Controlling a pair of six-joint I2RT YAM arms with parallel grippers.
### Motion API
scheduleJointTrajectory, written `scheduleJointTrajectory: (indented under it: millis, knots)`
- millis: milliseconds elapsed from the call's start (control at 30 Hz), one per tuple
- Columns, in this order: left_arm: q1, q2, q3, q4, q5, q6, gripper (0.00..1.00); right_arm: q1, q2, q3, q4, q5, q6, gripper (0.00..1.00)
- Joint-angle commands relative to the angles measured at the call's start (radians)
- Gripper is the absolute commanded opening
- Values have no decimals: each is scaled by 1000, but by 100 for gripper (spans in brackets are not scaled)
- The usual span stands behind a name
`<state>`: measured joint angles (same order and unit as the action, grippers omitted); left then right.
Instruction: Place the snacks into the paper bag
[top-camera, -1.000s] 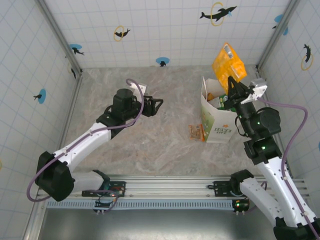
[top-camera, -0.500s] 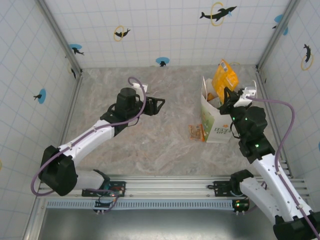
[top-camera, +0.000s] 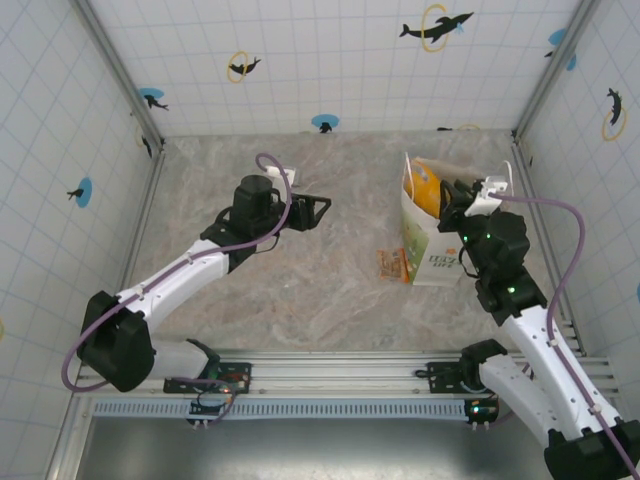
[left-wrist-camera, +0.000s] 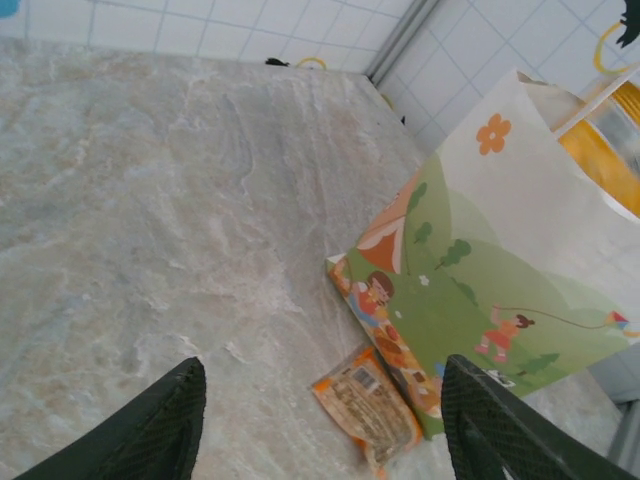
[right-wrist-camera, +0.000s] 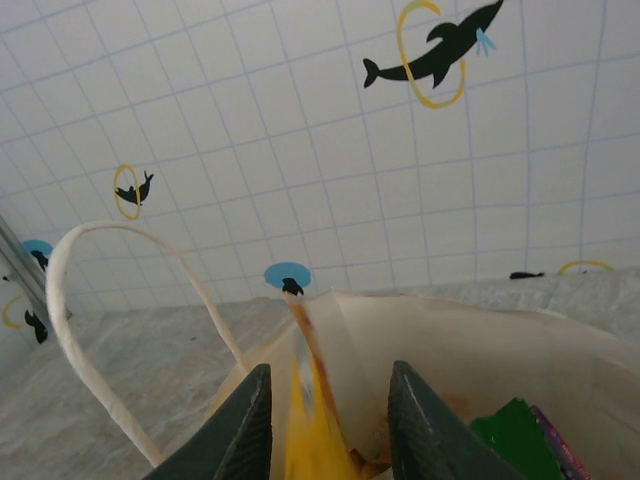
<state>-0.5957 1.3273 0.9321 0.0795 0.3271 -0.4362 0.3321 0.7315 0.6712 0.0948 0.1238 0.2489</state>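
Paper bag: upright at the right side of the table, long axis vertical, mouth upward, illustrated face with orange flower and green hills turned toward the left arm. One twisted white handle arching up from the rim.

Yellow-orange packet: on edge inside the bag's mouth, long axis roughly upright, top edge near rim level.

Green packet and purple packet: lower inside the bag, at the right of the right wrist view.

Small orange packet: flat on the table just beside the bag's foot, outside it, long axis roughly along the bag's bottom edge.

Table: marbled grey-beige surface, with a metal rail at the near edge carrying both arm bases.

Walls: white tiles with a thin blue grid, printed with black dolphins, yellow rings and blue dots. Metal posts in the far corners.

Left gripper: above bare table near the middle, well apart from the bag and pointing toward it. Jaws wide apart, empty, touching nothing.

Right gripper: directly over the bag's mouth, pointing nearly level across it. Jaws parted to a moderate gap, with the top edge of the yellow-orange packet standing within that gap. Contact with either finger not discernible.
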Motion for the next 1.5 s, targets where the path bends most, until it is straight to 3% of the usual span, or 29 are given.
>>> scheduleJointTrajectory:
  millis: [0,333,600,733,1067,1467]
  knots:
    - [-19,23,29,-8,45,-59,59,-7,-16,39,-45,7,-5,36]
    - [-109,123,30,12,84,-223,56,-9,2,181,-266,-35,-2,36]
    - [-130,237,36,-16,134,-329,52,-37,171,457,-622,-114,16,36]
    - [-135,246,35,6,133,-344,52,-68,264,543,-720,-182,39,29]
    - [-134,251,37,6,114,-345,51,-162,389,527,-735,-265,56,17]
    - [-134,277,71,-7,121,-331,51,-176,473,433,-811,-150,28,13]
